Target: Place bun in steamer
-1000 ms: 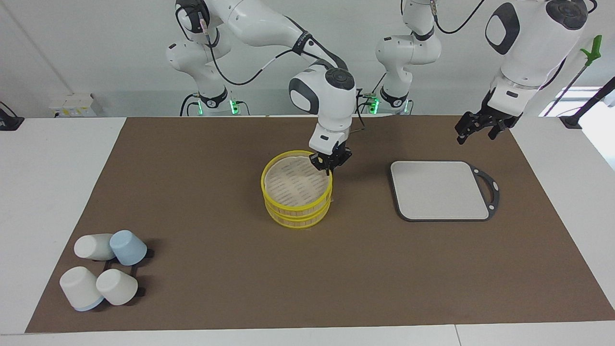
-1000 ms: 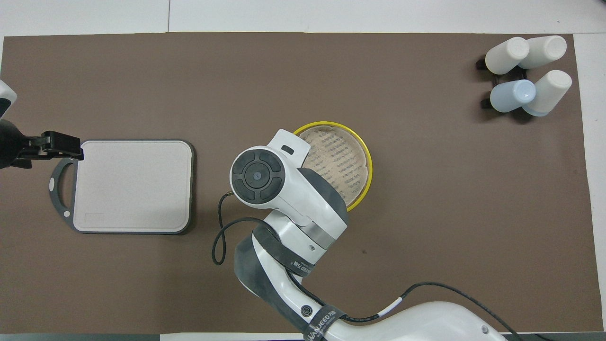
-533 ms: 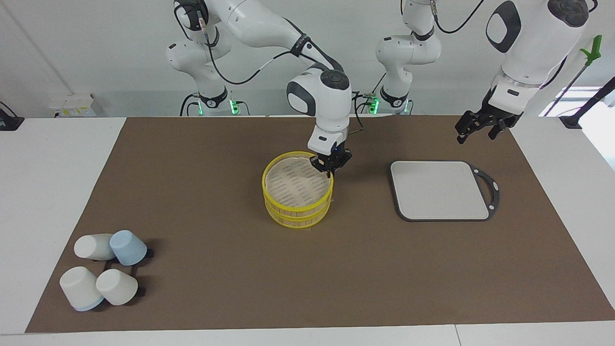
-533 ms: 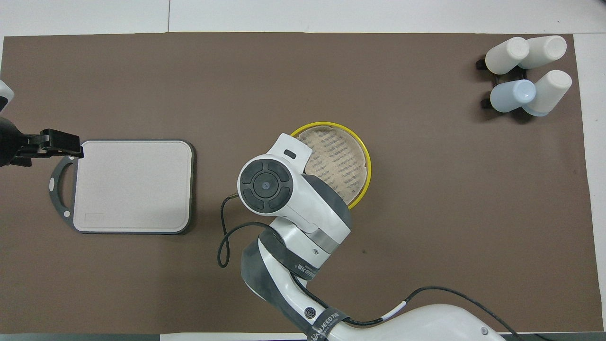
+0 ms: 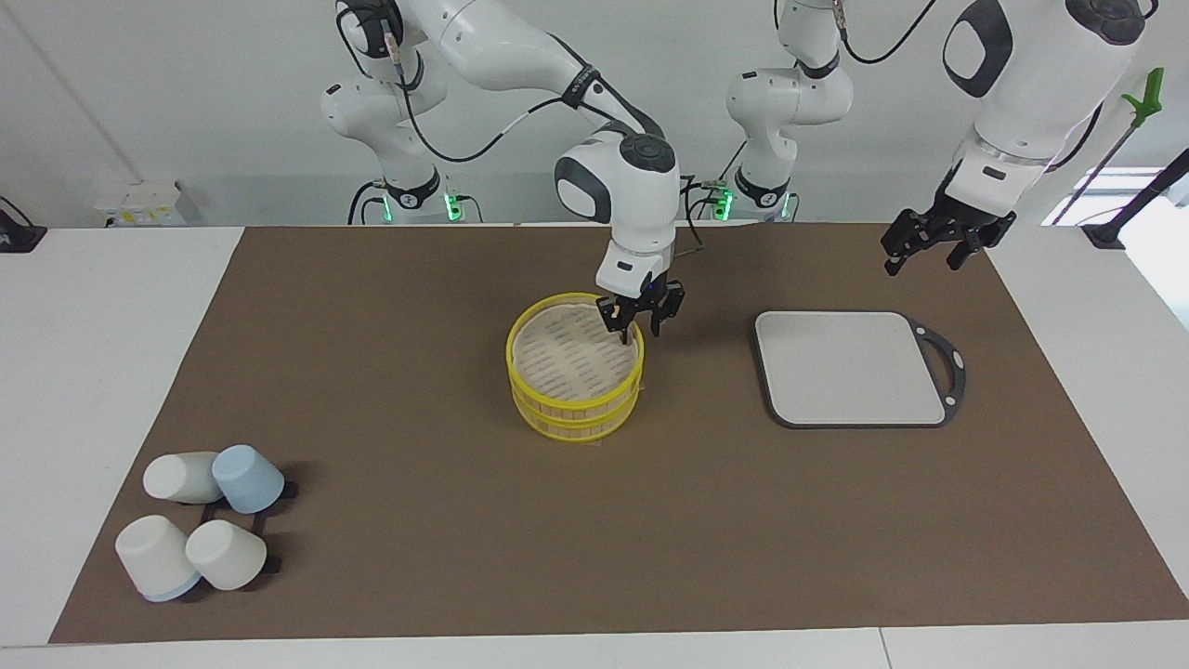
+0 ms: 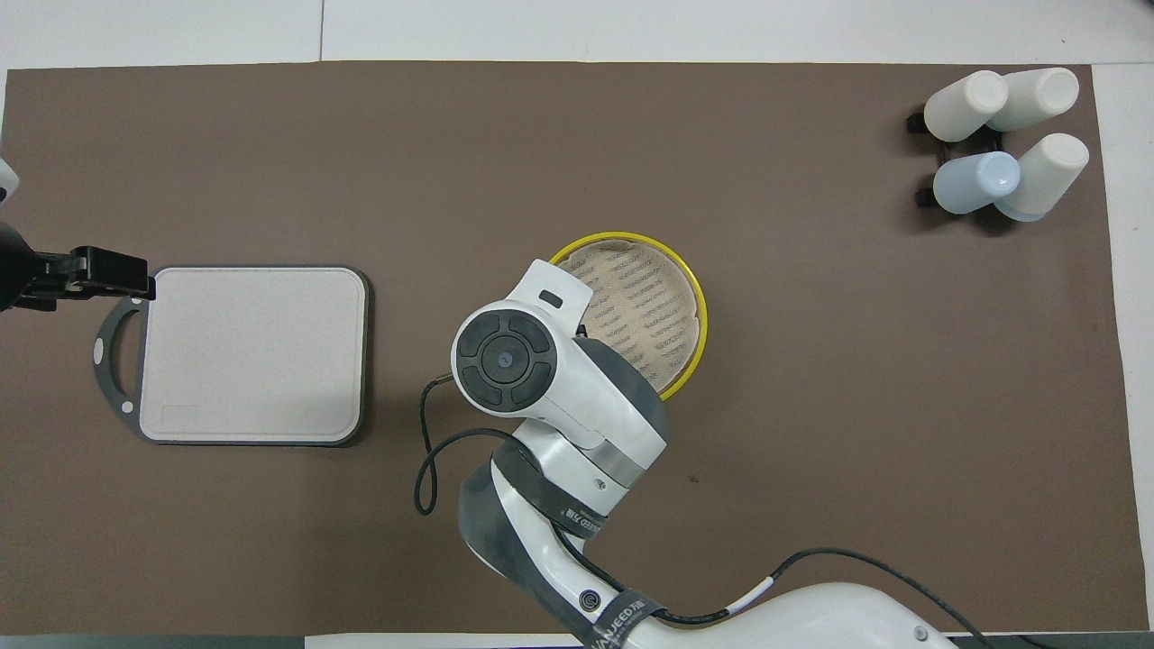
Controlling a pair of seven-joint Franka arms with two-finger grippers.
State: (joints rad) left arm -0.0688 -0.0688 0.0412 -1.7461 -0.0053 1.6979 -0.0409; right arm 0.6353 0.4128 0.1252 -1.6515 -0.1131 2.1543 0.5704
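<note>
The steamer (image 5: 520, 372) is a round bamboo basket with yellow rims, standing mid-mat on a matching yellow-rimmed tier; its floor is covered by a printed paper liner. It also shows in the overhead view (image 6: 699, 306), partly covered by my right arm. My right gripper (image 5: 638, 328) is open and empty, just above the steamer's rim on the side toward the grey board. The bun does not show in either view. My left gripper (image 5: 921, 262) is open and empty, raised over the mat beside the board's handle (image 6: 104, 342); it waits there.
A grey rectangular board (image 5: 850, 367) with a dark handle lies toward the left arm's end (image 6: 252, 351). Several upturned cups, white and pale blue (image 5: 200, 530), stand on a black rack at the right arm's end, farthest from the robots (image 6: 1005, 144).
My right gripper's fingers have opened at the steamer's rim; they were together before. The left gripper has drifted slightly. Nothing else has moved.
</note>
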